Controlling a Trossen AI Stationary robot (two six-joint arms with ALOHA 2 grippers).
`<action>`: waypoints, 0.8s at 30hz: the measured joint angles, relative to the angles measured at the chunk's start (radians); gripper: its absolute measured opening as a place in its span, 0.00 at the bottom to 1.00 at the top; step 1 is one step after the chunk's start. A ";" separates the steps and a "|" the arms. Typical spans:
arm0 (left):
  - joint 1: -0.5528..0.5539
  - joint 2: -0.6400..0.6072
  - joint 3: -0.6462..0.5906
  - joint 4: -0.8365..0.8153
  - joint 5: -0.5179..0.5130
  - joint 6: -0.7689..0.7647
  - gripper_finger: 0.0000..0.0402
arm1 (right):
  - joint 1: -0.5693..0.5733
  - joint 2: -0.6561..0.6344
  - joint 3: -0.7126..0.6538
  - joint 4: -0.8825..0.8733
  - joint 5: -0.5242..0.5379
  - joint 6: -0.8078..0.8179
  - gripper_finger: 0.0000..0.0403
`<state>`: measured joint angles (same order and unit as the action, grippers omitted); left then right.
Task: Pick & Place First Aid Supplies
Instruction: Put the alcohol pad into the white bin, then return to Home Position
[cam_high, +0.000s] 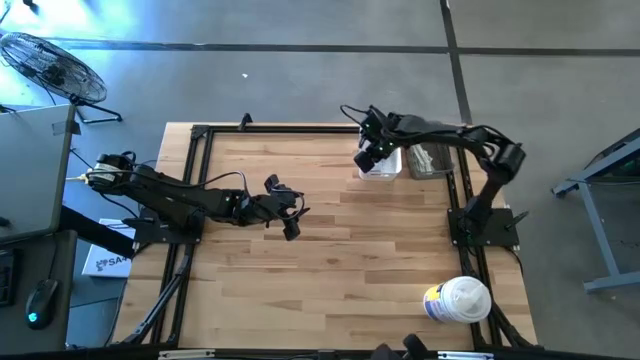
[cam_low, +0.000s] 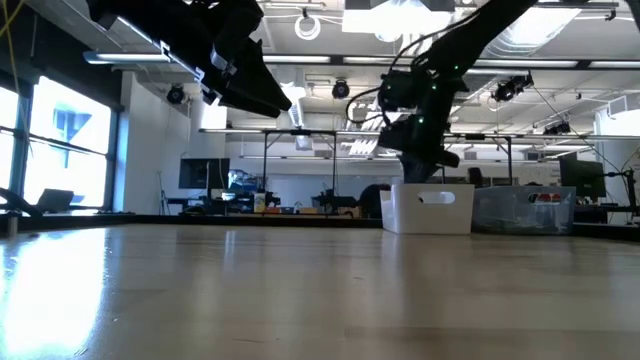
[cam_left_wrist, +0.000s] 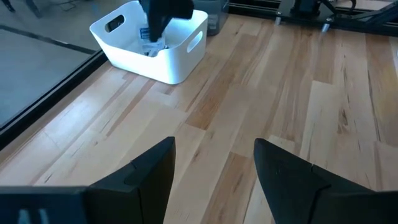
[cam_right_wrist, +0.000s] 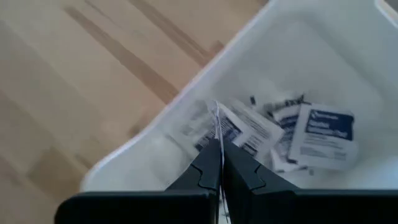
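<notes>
A white handled bin (cam_high: 383, 170) stands near the table's far edge, with several square white packets with blue-grey print (cam_right_wrist: 323, 132) lying flat on its floor. Beside it on the right, a clear bin (cam_high: 431, 160) holds pale supplies. My right gripper (cam_right_wrist: 219, 146) hovers over the white bin (cam_low: 430, 210), shut on a thin white packet. My left gripper (cam_left_wrist: 214, 162) is open above bare wood at the table's left-middle (cam_high: 288, 220) and touches nothing. My right gripper pinches a thin white packet (cam_right_wrist: 216, 118) between its two fingertips (cam_right_wrist: 208, 163). The packet shows edge-on, as a narrow white line sticking out past the tips. The fingers come from above, pointing down into the white bin. The packet is held above the packets on the bin's floor.
A big white round canister with a yellow-blue label (cam_high: 458, 300) lies near the table's near right corner. A black frame rail (cam_high: 300, 130) runs along the table's edges. Open wood lies between the two arms (cam_high: 380, 240).
</notes>
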<state>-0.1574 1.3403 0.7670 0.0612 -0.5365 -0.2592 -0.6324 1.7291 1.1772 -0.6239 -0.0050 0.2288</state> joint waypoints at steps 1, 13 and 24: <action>0.000 0.000 0.000 0.000 0.000 0.000 0.54 | -0.003 0.016 0.015 -0.023 0.014 -0.004 0.00; 0.000 0.000 0.000 -0.003 0.004 -0.008 0.54 | -0.002 0.078 0.047 -0.066 0.102 -0.071 0.06; 0.000 0.000 0.000 -0.003 0.002 -0.012 0.54 | -0.003 0.060 0.047 -0.083 0.355 -0.087 0.23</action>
<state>-0.1574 1.3407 0.7670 0.0582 -0.5347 -0.2714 -0.6350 1.7893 1.2240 -0.7072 0.3497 0.1413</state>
